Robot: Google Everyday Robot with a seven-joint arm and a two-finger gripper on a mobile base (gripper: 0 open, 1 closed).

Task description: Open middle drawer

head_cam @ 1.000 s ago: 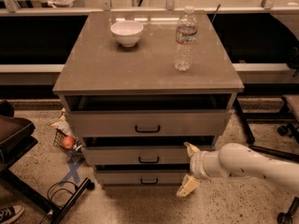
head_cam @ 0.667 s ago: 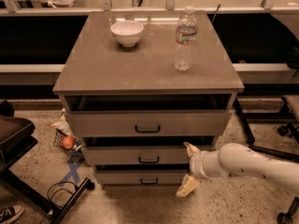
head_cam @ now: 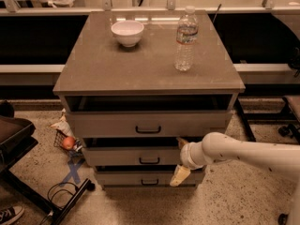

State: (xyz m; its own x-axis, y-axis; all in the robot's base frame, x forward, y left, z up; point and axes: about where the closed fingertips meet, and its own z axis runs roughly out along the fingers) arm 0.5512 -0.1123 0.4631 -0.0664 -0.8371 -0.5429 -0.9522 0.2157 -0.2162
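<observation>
The middle drawer [head_cam: 126,156] is the second of three stacked grey-beige fronts in the cabinet, with a small black bar handle [head_cam: 149,161] at its centre. A dark gap shows above its front. My gripper [head_cam: 180,159] on the white arm [head_cam: 243,151] comes in from the right and sits in front of the drawer's right part, just right of the handle. It is open, with one finger [head_cam: 182,142] at the drawer's upper edge and the other finger [head_cam: 178,176] down by the lowest drawer [head_cam: 136,178]. It holds nothing.
The taller top drawer [head_cam: 112,124] sits above. On the cabinet top [head_cam: 145,64] stand a white bowl [head_cam: 127,32] and a water bottle [head_cam: 186,39]. A basket with an orange fruit [head_cam: 68,142], a cable and a chair base [head_cam: 56,200] lie on the floor at the left.
My gripper has moved a little left and down, closer to the middle drawer's handle. The drawers have not moved.
</observation>
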